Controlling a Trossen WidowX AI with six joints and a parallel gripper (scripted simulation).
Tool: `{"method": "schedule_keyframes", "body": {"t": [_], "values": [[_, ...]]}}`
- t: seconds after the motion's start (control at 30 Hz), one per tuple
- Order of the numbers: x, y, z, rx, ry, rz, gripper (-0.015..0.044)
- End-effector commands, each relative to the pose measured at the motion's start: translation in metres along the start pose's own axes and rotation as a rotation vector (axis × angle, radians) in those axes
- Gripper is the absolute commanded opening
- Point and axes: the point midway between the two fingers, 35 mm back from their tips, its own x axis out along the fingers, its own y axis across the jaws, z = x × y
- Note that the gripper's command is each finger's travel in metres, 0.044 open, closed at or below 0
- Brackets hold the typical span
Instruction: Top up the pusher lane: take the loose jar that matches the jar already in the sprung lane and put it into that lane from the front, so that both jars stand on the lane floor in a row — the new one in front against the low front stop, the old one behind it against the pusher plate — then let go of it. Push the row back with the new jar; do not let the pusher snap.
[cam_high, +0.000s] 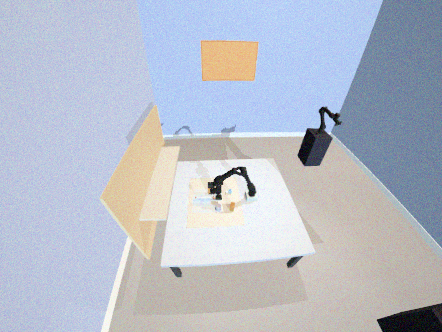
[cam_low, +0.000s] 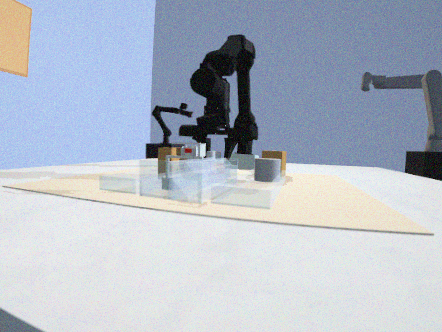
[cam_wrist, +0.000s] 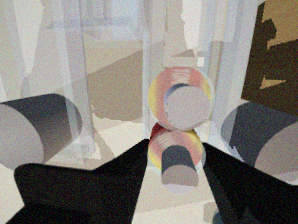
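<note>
My gripper (cam_wrist: 174, 145) is shut on a jar (cam_wrist: 156, 156) with a red and yellow body and a grey knob-like top. A matching jar (cam_wrist: 158, 95) with a pale round top stands just beyond it between the clear lane walls (cam_wrist: 226, 75). The two jars look in a row and touching or nearly so in the wrist view. In the exterior view a red patch (cam_low: 188, 150) shows at the clear lanes (cam_low: 185, 185), below the gripper. The low front stop, the pusher plate and the held jar's base cannot be made out, so whether it stands on the floor is unclear.
Dark grey cylinders with pale ends stand on either side, one at the left (cam_wrist: 45, 122) and one at the right (cam_wrist: 255, 125). A brown block (cam_wrist: 280, 30) is at the upper right of the wrist view. More clear lane walls (cam_wrist: 70, 75) run at the left. A tan mat (cam_low: 340, 205) lies underneath.
</note>
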Motion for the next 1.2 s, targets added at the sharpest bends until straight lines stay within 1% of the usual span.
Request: {"method": "schedule_keyframes", "body": {"t": [0.0,1.17], "values": [[-0.0001,0.0005,0.0017,0.002,-0.011,0.002,0.0000],[0.0001,0.0005,-0.0042,0.002,-0.011,0.002,0.0000]]}}
